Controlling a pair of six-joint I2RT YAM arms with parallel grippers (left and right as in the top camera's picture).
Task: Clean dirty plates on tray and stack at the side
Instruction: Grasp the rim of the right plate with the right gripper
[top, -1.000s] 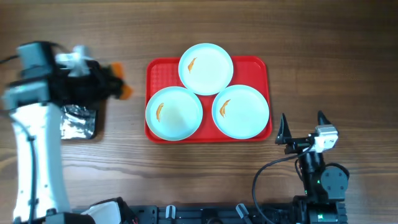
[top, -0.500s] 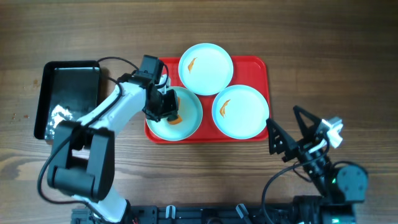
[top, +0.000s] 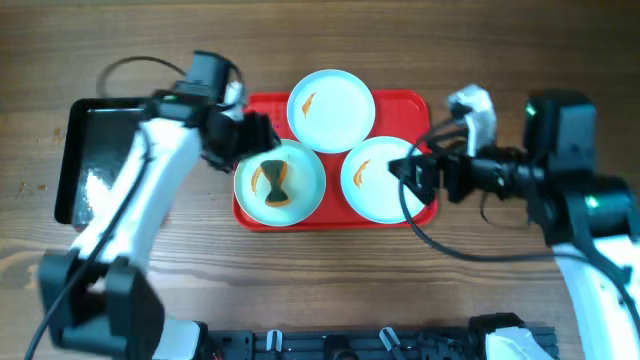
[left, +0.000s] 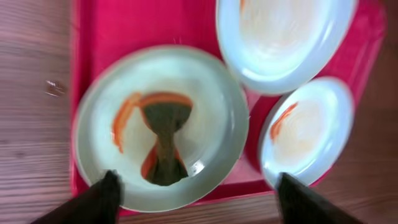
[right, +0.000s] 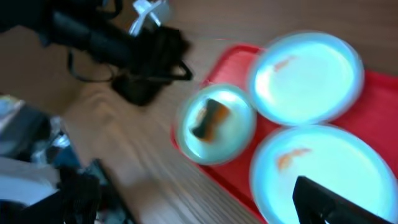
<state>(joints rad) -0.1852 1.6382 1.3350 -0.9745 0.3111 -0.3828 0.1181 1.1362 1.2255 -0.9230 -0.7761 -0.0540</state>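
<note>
Three pale-blue plates sit on the red tray (top: 400, 105): a rear one (top: 331, 110), a right one (top: 375, 185) and a left one (top: 300, 165). Each shows an orange smear. A dark sponge (top: 275, 183) with orange edges, pinched like an hourglass, lies loose on the left plate (left: 211, 106); the left wrist view shows the sponge (left: 165, 143) beside a smear. My left gripper (top: 252, 138) hangs open at that plate's upper-left rim, holding nothing. My right gripper (top: 412, 178) is open over the right plate's (right: 336, 162) outer rim, one finger (right: 323, 202) showing above it.
A glossy black tray (top: 100, 160) lies left of the red tray, partly under my left arm. Bare wooden table (top: 330, 280) surrounds both trays. Cables trail from my right arm (top: 560, 170) near the tray's right edge.
My left gripper has opened and let go of the sponge, which now lies on the left plate, and it has drawn back up-left. My right arm has swung from the near right up to the right plate.
</note>
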